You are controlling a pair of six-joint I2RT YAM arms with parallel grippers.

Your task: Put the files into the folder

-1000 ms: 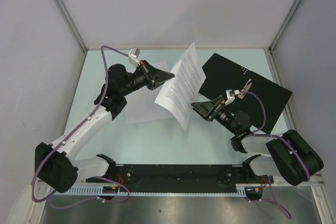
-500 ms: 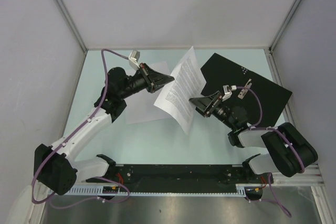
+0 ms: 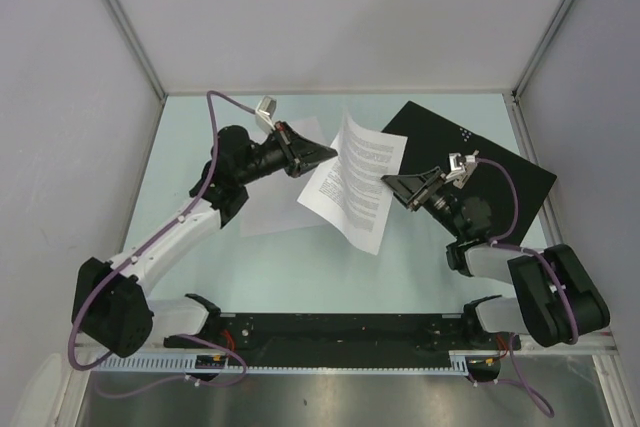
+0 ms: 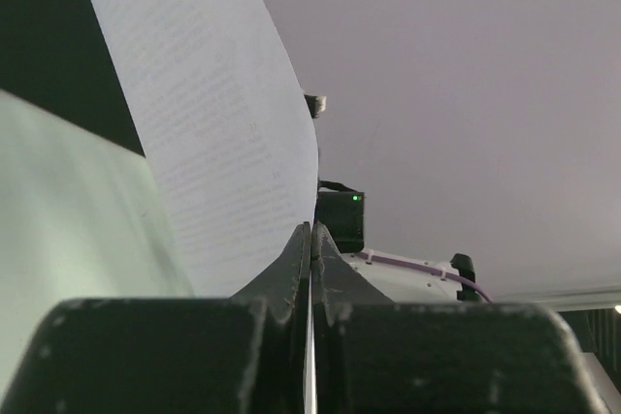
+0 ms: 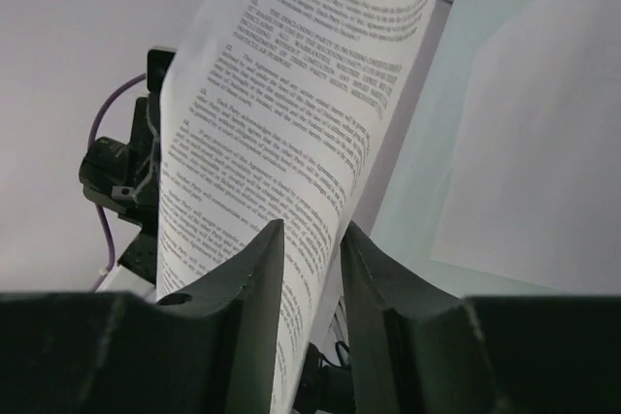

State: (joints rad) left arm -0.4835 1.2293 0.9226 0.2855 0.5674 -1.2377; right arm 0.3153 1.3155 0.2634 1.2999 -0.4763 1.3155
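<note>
The left gripper (image 3: 328, 154) is pinching the printed sheet (image 3: 355, 187) by one edge, its jaws pressing together on the paper. The right gripper (image 3: 392, 183) is straddling the opposite edge, its jaws standing slightly apart. The black folder (image 3: 505, 172) is lying behind the right jaws.

Reaching in from left with left gripper (image 3: 332, 154) pinched tight; from right with right gripper (image 3: 387, 179) narrowly parted, tips facing.

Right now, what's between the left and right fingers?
The printed sheet, held in the air. The left fingers pinch one edge and the right fingers straddle the opposite edge. The top view shows it best.
</note>
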